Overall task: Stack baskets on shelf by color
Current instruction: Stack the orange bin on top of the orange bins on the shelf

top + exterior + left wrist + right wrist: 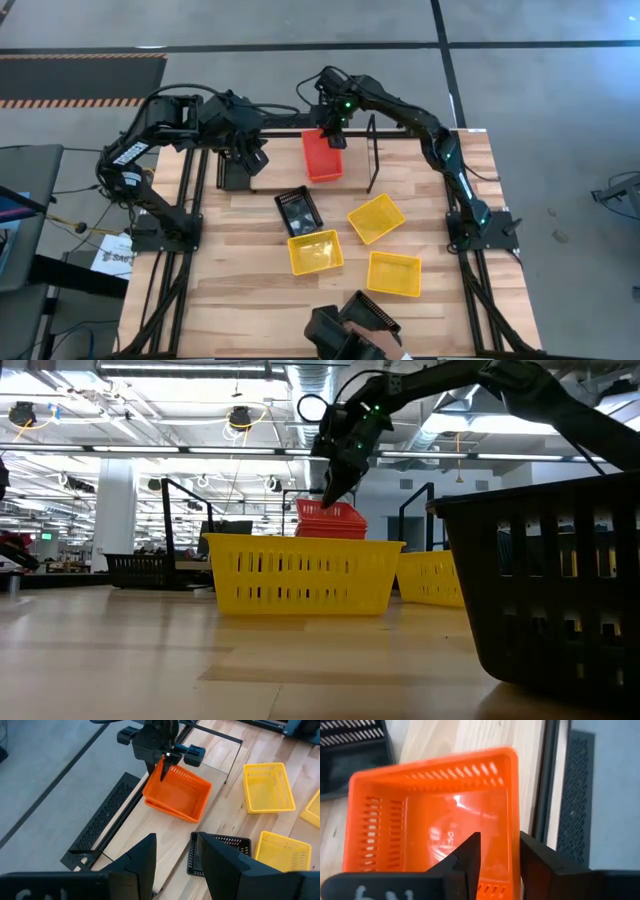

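While right hand [333,137] straddles red-orange basket [322,157] rim | left hand [175,857] released | paper writing [113,257] perhaps "SA".

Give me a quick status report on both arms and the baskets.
Right tool open at rim of red-orange basket on shelf. Left tool open, idle beside shelf. Three yellow baskets, black basket wait on table. Nothing blocking.

This was a large industrial lab or workshop hall. The low view looked level across a plank bench [120,660] into a long open room with exposed ceiling pipes [190,372], ducting and rows of strip lights [60,455], a white pillar [117,510] at nine o'clock. From above, the bench stood on bare grey concrete floor [250,22], with a hazard-striped mat [80,80] at ten o'clock and cables trailing beside the black metal frame [165,275].
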Tool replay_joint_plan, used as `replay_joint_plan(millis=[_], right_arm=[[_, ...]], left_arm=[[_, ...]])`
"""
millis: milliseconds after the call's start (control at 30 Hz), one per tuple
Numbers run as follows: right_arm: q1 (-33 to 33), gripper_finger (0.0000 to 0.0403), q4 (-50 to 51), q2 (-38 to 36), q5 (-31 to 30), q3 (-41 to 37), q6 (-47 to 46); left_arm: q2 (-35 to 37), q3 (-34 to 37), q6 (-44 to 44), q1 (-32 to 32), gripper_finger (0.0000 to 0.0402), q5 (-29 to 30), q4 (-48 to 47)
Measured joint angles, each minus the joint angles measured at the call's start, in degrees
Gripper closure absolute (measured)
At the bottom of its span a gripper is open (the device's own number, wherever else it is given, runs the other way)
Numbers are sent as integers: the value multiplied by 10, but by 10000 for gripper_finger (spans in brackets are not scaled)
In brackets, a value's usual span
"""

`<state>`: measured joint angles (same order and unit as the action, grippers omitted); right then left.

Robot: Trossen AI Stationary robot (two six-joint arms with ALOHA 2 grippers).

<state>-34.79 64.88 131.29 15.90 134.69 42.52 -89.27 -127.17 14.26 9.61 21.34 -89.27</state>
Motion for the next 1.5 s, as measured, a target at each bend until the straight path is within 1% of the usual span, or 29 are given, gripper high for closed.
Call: replay_joint_plan(millis=[267,467,700,767,833,1000,1033,1167,1300,1400,1500], right_arm=[[1,264,3,-10,-1,0,-1],[11,267,1,-10,-30,0,8],[24,270,-3,-24,-25,3,-7],[34,281,1,-26,-23,2,-7],[44,303,9,-26,-23,2,-6],[62,385,22,-26,-23,-11,-5],[63,392,26,-26,-23,-13,-5],[63,396,-11,-28,-32,-42,-25],[59,398,-12,-25,-88,-73,-35],[57,400,-11,-27,-115,-101,-36],[53,400,-11,-25,-131,-113,-38]], left_arm=[[0,0,0,0,268,0,0],[0,0,0,0,268,-5,0],[0,0,-3,0,268,-5,0],[0,0,-7,0,268,-5,0],[0,0,-9,0,268,-5,0],[0,0,-7,0,268,-5,0],[0,0,-3,0,268,-5,0],[0,0,1,0,268,-5,0],[0,0,4,0,268,-5,0],[0,0,8,0,268,-5,0],[0,0,12,0,268,-6,0]])
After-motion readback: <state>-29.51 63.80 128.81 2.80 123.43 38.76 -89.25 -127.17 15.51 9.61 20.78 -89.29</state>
